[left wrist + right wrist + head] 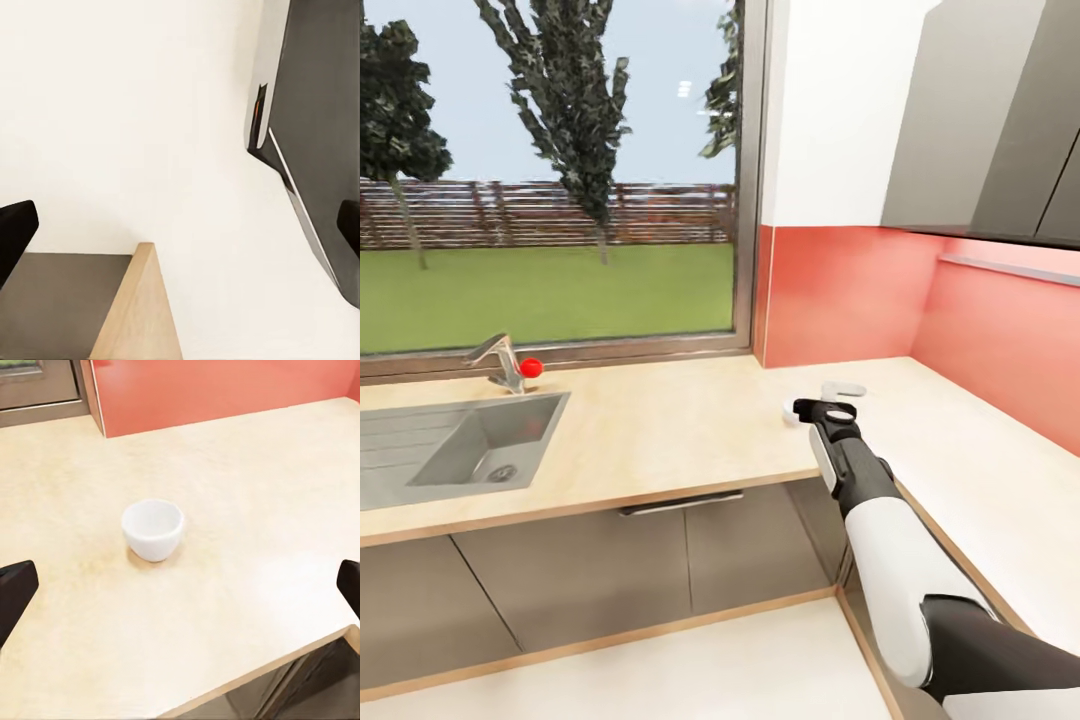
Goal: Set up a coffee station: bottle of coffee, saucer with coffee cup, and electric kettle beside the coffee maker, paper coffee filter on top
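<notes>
I see the cup [153,530] standing upright on the countertop [247,487], mouth up, ahead of my right gripper [180,585] and apart from both fingertips [15,585]. My right arm reaches out low over the corner, fingers spread wide, holding nothing. My left gripper [180,229] is also wide and empty.

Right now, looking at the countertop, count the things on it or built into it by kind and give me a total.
Coffee cup: 1
Sink: 1
Faucet: 1
Small red object by the faucet: 1
Total: 4, all on or set into the countertop. The right gripper hangs over the cup, open.
</notes>
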You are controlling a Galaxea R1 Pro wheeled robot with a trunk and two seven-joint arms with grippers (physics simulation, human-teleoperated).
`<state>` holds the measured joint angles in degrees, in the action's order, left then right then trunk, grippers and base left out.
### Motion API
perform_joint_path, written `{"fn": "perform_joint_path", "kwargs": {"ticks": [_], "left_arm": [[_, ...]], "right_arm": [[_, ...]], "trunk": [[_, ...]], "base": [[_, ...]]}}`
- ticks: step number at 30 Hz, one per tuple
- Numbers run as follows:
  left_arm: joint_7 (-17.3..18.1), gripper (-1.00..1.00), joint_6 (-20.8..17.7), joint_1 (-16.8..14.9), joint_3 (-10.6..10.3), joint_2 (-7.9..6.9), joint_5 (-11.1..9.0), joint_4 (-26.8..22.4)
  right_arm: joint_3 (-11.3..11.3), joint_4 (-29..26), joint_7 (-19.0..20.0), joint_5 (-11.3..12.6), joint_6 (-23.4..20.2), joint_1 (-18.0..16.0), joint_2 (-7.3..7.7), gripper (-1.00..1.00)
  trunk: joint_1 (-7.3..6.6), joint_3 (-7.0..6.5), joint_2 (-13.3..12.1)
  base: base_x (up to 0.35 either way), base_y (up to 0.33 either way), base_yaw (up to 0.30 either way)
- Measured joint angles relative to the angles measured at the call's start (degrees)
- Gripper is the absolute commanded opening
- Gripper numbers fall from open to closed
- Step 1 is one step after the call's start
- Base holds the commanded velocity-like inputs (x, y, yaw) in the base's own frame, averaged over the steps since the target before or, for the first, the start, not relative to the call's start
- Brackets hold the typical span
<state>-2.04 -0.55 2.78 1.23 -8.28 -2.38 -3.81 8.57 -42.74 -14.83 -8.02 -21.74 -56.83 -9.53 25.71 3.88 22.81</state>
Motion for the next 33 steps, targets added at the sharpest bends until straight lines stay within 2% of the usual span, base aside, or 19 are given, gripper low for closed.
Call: {"fn": "perform_joint_path", "kwargs": {"ticks": [4,11,14,19,33], "left_arm": [[-0.31,1.00,-0.01,0.00,-0.08,0.02,0.00,0.00],[-5.96,1.00,-0.07,0.00,-0.13,-0.02,0.07,0.24],[-7.10,1.00,-0.08,0.00,-0.16,0.19,0.07,0.27],[-7.64,1.00,-0.09,0.06,-0.16,0.31,0.08,0.30],[-7.66,1.00,-0.09,0.09,-0.16,0.36,0.08,0.40]], "right_arm": [[0.02,0.21,0.07,-0.07,0.00,0.01,0.02,1.00],[0.01,1.30,0.04,-0.09,0.05,0.01,0.02,1.00],[0.01,1.44,0.04,-0.09,0.03,0.01,0.02,1.00],[0.01,1.50,0.03,-0.16,0.00,0.01,0.02,1.00],[0.08,3.76,0.03,-0.27,-0.09,0.10,0.45,1.00]], "trunk": [[0.00,-0.16,0.01],[0.00,-0.73,0.00],[0.00,-1.00,0.00],[0.01,-1.44,0.00],[0.01,-2.12,0.00]], "base": [[0.335,0.000,0.000],[0.335,0.000,0.000],[0.335,0.000,0.000],[0.267,0.000,0.000],[0.073,-0.006,0.000]]}}
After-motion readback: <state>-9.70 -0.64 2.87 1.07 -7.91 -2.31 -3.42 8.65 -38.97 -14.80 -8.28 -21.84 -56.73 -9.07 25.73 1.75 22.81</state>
